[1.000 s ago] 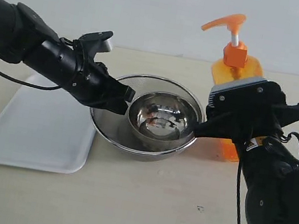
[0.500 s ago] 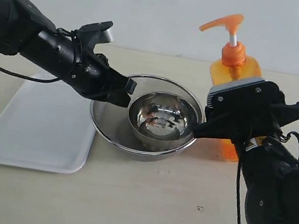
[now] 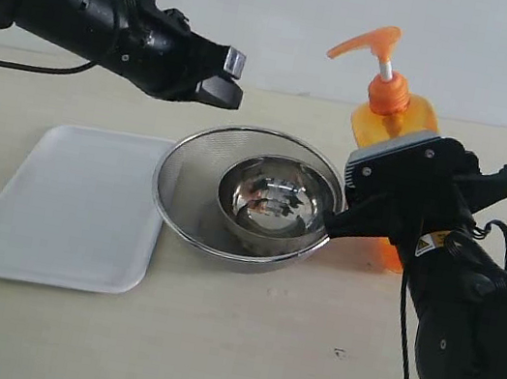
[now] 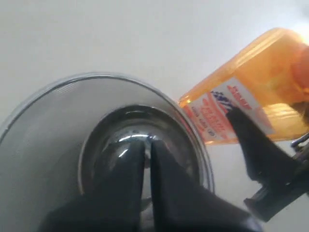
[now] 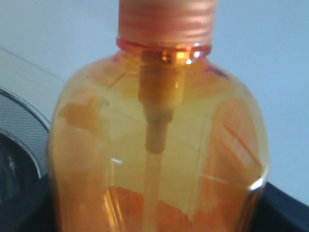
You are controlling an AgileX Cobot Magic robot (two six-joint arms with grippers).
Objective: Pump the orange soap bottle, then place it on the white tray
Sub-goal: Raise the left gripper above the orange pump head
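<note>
Risen, our narrowed left gripper could, pressing off-centre, tip the tall clear-orange pump bottle our right gripper clamps.

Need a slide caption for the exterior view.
The right gripper grips the bottle beside the strainer; the left gripper, fingers shut, hovers above it, tray alongside.

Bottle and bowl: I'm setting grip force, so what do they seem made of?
Bottle: likely plastic, glossy translucent orange; the dip tube shows through its wall.
Bowl: likely stainless steel, polished; it mirrors its surroundings.
</note>
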